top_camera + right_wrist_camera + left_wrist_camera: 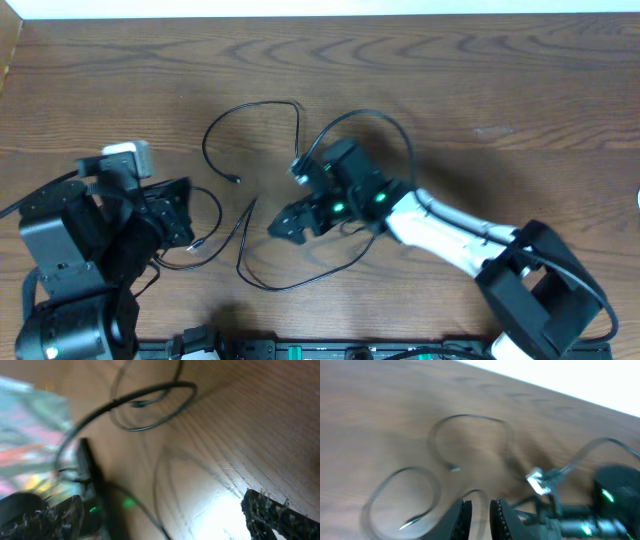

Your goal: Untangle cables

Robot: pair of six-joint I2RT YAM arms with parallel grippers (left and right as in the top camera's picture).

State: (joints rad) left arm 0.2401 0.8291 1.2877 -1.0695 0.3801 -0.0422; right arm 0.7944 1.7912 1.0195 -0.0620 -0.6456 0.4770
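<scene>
Across the table point(480, 90), thin black cables point(262, 104) lie in loose loops.

I'm looking down at a dark brown wood-grain table point(500, 90). Left of centre, the cables point(243, 235) lie on it as thin black cords in loose open loops. One arcs toward the far edge and another curves along the near side.
</scene>
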